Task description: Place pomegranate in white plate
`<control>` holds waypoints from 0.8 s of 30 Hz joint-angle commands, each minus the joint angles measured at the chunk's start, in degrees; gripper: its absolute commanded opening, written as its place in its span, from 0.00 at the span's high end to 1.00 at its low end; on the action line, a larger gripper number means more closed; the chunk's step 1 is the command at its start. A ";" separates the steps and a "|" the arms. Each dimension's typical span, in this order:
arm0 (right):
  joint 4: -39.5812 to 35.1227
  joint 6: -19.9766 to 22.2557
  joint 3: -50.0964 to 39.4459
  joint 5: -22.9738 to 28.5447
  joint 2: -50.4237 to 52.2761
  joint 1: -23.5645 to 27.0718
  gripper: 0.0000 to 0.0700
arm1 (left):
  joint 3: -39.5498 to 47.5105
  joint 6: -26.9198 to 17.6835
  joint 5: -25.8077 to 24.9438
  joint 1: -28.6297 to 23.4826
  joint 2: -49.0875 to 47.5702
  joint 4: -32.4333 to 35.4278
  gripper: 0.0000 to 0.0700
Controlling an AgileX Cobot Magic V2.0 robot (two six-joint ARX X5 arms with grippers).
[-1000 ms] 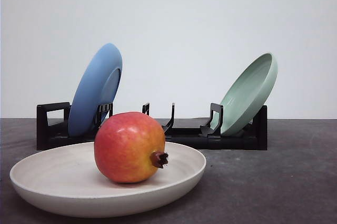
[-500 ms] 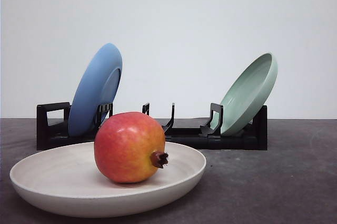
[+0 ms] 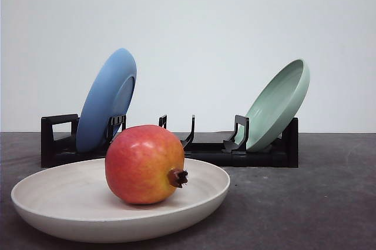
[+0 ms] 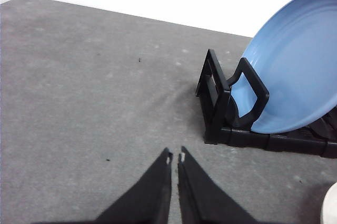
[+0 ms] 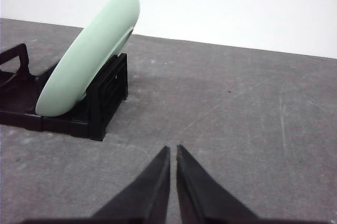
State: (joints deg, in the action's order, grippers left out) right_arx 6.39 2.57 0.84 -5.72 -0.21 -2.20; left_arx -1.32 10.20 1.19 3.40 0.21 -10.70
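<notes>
A glossy red-orange pomegranate (image 3: 144, 164) sits inside the wide cream plate (image 3: 53, 203), crown pointing to 3 o'clock. Behind stands a black rack (image 3: 170, 147), with a blue plate (image 3: 106, 100) at 11 o'clock and a pale green plate (image 3: 277, 104) at 1 o'clock. The wrist views show the left gripper (image 4: 175, 158) and right gripper (image 5: 173, 151) pressed nearly together, empty, above grey table (image 5: 237, 118).

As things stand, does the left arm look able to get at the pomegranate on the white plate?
Probably yes. The pomegranate sits exposed on the white plate, nothing over or beside it. The left gripper, shut and empty, hovers over bare table near the blue plate, with the white plate's edge close by.
</notes>
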 commanded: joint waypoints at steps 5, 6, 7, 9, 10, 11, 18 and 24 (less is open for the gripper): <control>-0.76 -0.63 -0.26 0.13 0.00 0.07 0.97 | 0.63 0.42 -0.11 -0.06 -0.02 0.02 1.00; -0.76 -0.63 -0.26 0.13 0.00 0.07 0.97 | 0.63 0.42 -0.11 -0.06 -0.02 0.02 1.00; -0.76 -0.63 -0.26 0.13 0.00 0.07 0.97 | 0.63 0.44 -0.11 -0.06 -0.02 0.02 1.00; -0.76 -0.63 -0.26 0.13 0.00 0.07 0.97 | 0.63 0.42 -0.11 -0.06 -0.02 0.02 1.00; -0.76 -0.63 -0.26 0.13 0.00 0.07 0.97 | 0.63 0.44 -0.11 -0.06 -0.02 0.02 1.00; -0.76 -0.63 -0.26 0.13 0.00 0.07 0.97 | 0.63 0.42 -0.11 -0.06 -0.02 0.02 1.00; -0.76 -0.63 -0.26 0.13 0.00 0.07 0.97 | 0.63 0.44 -0.11 -0.06 -0.02 0.02 1.00; -0.76 -0.63 -0.26 0.13 0.00 0.07 0.97 | 0.63 0.42 -0.11 -0.06 -0.02 0.02 1.00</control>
State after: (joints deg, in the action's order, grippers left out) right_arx 6.39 2.57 0.84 -5.74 -0.21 -2.20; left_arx -1.32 10.20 1.19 3.40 0.21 -10.70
